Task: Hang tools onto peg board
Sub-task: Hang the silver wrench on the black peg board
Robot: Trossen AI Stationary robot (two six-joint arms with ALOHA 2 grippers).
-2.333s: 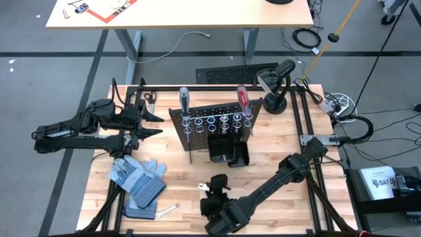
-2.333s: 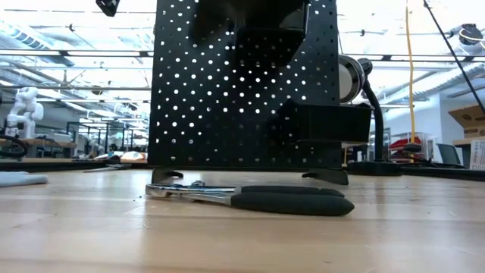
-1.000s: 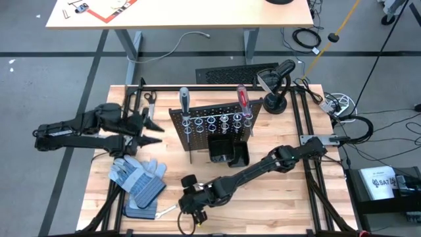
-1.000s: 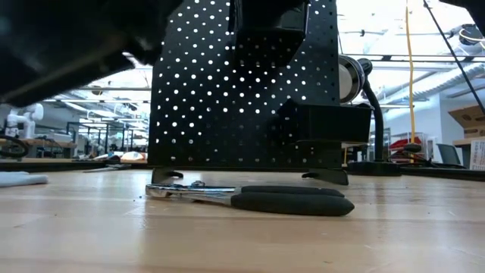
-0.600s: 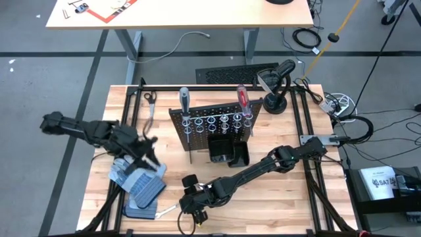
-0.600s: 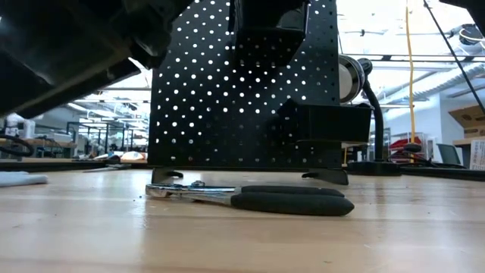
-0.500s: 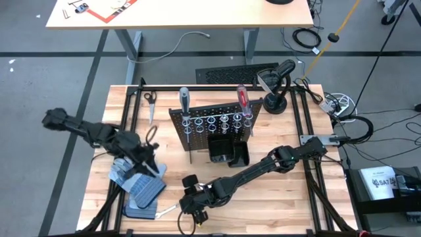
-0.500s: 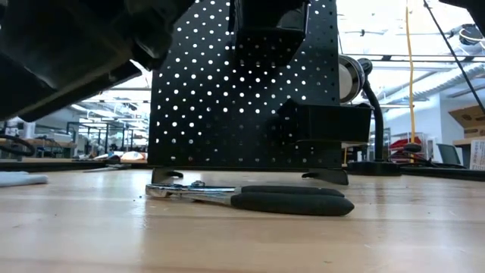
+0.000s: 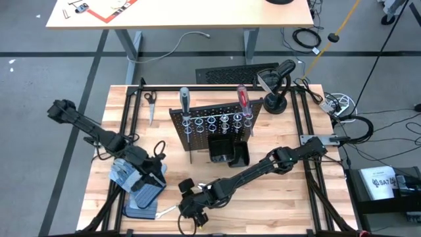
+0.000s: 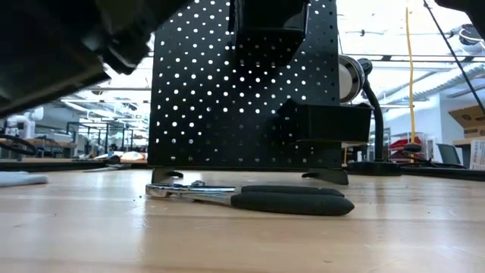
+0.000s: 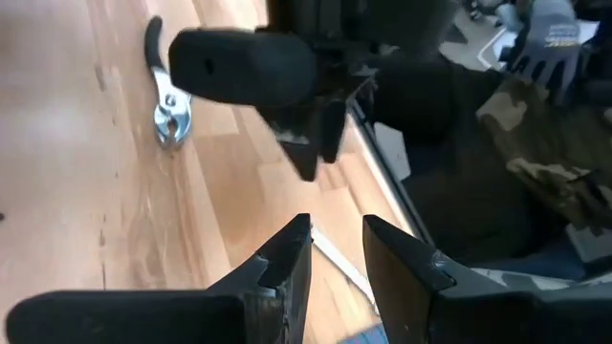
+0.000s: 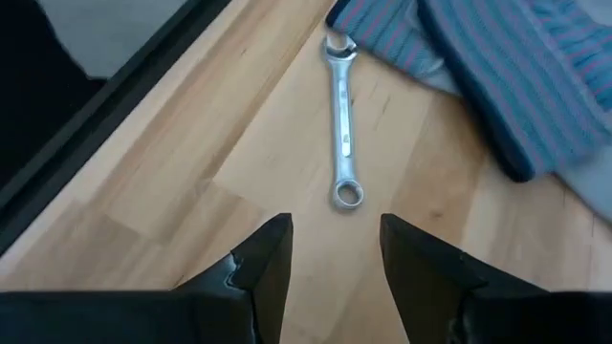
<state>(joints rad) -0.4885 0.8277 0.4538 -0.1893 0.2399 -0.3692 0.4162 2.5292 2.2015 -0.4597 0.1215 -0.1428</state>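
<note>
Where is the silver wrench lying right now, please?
In the high view the wrench lies near the table's front edge, beside the gloves and just left of the right pincer, whose wrist view shows it lying ahead, untouched.

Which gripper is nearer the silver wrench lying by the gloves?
Right. The right gripper hovers just short of the silver wrench, fingers open. The left gripper is farther off, over the blue-grey gloves.
</note>
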